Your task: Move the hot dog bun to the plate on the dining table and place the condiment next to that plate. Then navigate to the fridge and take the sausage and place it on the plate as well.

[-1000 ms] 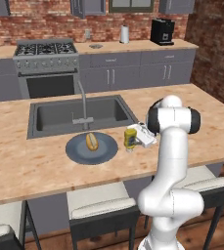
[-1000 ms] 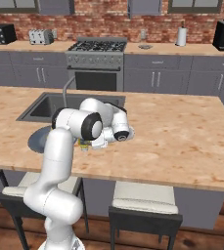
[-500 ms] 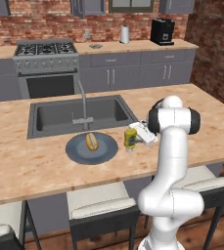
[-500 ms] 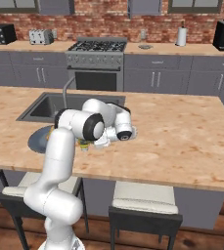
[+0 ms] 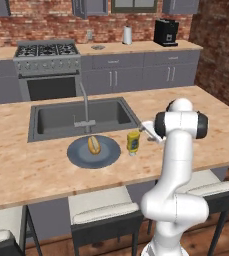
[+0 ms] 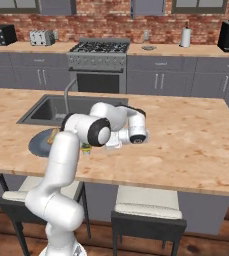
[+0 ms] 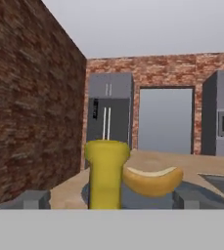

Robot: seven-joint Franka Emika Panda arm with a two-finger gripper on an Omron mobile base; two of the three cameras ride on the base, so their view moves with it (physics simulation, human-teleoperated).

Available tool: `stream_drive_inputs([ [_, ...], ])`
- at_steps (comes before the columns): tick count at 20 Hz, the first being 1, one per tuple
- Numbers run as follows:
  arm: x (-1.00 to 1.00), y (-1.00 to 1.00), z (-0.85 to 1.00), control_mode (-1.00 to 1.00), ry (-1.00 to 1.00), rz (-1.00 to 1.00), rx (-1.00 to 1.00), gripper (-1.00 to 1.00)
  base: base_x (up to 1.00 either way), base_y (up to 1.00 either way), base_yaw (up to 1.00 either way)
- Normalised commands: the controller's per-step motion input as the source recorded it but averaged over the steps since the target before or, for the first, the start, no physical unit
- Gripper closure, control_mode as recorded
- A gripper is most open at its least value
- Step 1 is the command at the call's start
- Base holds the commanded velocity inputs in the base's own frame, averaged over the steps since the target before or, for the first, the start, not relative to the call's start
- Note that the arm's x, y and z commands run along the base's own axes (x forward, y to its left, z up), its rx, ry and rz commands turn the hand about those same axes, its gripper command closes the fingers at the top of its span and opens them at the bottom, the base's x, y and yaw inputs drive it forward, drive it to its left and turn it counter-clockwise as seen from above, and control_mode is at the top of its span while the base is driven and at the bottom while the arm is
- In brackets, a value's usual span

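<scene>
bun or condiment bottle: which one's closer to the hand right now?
The condiment. It stands upright on the dining table beside the plate, on the open hand side; the hot dog bun lies on the plate behind it.

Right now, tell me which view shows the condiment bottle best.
The left base view: the condiment stands upright and unobstructed on the dining table, just right of the plate. The hand view shows it close, its base cropped. In the right base view the arm hides nearly all of it.
</scene>
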Motion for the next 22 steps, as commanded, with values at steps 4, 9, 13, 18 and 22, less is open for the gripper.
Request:
stream_drive_inputs([
  [4,-0.33,-0.11,0.62,-1.00,-0.13,-0.06,0.01,-1.00,0.00,0.00,0.00],
  [9,-0.64,0.00,0.89,-1.00,-0.18,-0.12,0.00,-1.00,0.00,0.00,0.00],
  [13,-0.82,0.08,0.96,-1.00,-0.19,-0.16,0.00,-1.00,0.00,0.00,0.00],
  [18,-0.88,0.30,0.92,-1.00,-0.17,-0.26,0.00,-1.00,0.00,0.00,0.00],
  [22,-0.98,0.35,0.82,-1.00,-0.07,-0.25,0.00,-1.00,0.00,0.00,0.00],
])
